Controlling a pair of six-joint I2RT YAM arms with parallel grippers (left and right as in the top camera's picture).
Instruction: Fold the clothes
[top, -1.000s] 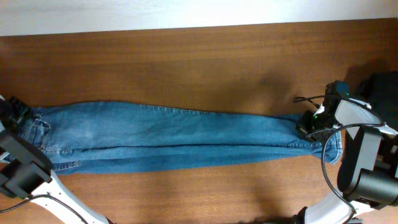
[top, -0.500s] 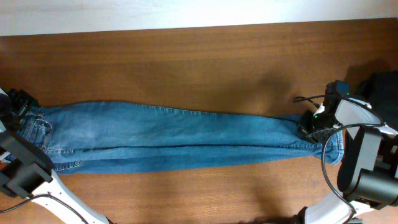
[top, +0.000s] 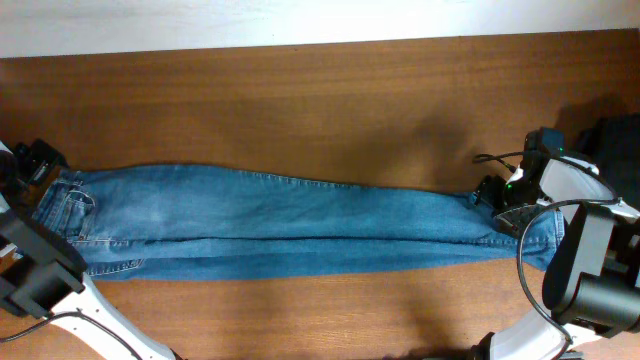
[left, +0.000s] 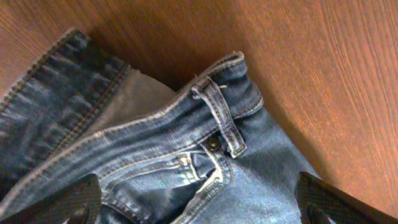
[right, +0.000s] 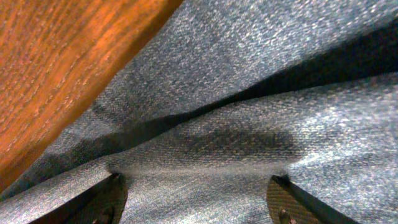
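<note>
The jeans (top: 290, 225) lie flat on the worktop (top: 300, 100), stretched in one long band from left to right with the legs laid together. The denim is medium blue with paler faded patches. The waistband (left: 186, 102), with a belt loop (left: 221, 118) and rivet (left: 213, 144), is at the left end, and the hems (top: 535, 235) are at the right.

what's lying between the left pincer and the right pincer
The medium-blue denim jeans, stretched lengthwise on the brown wooden table, fill that span; the overhead view shows it.
</note>
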